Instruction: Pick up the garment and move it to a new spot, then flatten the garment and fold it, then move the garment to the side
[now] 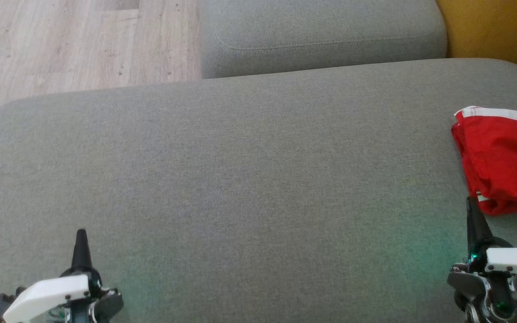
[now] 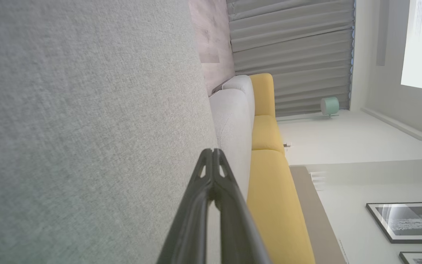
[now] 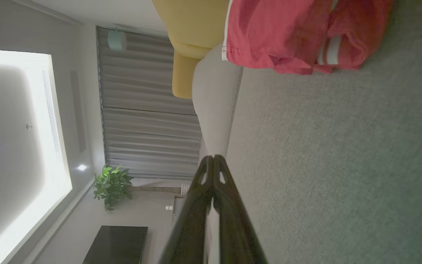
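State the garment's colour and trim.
The garment is red with white stripe trim, clearest in the head view.

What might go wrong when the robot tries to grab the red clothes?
The right fingers are shut beside the red garment; unless they open first, they may only shove it. The garment lies folded in layers, so a pinch might catch just one layer. It runs past the head view's right border, so part of it may go unwatched.
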Motion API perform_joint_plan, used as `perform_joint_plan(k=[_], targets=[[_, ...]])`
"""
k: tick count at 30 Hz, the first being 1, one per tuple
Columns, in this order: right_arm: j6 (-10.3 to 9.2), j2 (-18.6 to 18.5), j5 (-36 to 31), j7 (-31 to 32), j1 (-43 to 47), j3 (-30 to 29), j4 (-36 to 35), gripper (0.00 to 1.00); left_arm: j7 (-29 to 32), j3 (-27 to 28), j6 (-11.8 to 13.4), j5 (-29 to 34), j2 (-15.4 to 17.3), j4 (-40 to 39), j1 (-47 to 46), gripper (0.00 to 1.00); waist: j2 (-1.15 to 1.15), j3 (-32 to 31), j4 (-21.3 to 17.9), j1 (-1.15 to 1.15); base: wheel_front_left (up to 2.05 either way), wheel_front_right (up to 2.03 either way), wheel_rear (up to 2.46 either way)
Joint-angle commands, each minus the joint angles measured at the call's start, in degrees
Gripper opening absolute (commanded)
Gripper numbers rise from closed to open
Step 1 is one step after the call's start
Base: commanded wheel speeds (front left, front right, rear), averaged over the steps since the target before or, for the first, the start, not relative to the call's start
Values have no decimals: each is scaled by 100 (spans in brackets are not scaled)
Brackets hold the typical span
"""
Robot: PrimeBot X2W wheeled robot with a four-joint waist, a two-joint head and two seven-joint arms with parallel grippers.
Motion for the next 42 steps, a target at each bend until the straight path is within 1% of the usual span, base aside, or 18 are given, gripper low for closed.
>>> perform_joint_plan(k=[1,12,42], targets=[[41,3,209,34,-341,61,-245,0,68,204,-59,-167,18,-231,-348,0,0,0,4,0,0,0,0],[45,58,910,82,-413,-37,-272,0,250,297,-85,-770,-21,-296,-451,0,0,2,25,0,0,0,0],[45,59,921,82,-414,-37,-272,0,251,298,-86,-780,-22,-298,-452,0,0,2,26,0,0,0,0]])
